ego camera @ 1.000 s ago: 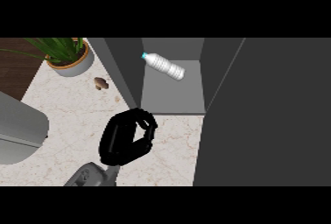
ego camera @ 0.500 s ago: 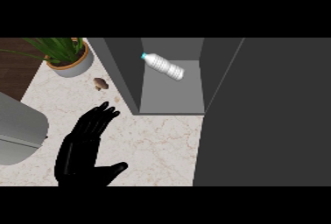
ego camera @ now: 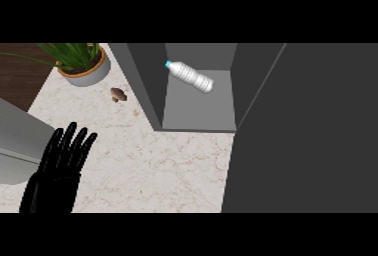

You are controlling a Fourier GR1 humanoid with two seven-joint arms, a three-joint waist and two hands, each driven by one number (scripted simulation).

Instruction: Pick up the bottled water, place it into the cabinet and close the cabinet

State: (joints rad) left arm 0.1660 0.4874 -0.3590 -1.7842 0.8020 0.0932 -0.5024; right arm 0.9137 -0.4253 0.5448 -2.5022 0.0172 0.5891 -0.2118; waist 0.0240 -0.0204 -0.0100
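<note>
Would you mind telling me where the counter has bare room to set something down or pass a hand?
The widest bare patch of marble counter lies between the left hand, the cabinet front and the dark door. It is crowded at the back left, around the potted plant and small brown object. The bottled water lies inside the cabinet.

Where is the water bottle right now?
In the head view the water bottle lies tilted inside the open cabinet, near its back, to the right of the potted plant.
</note>
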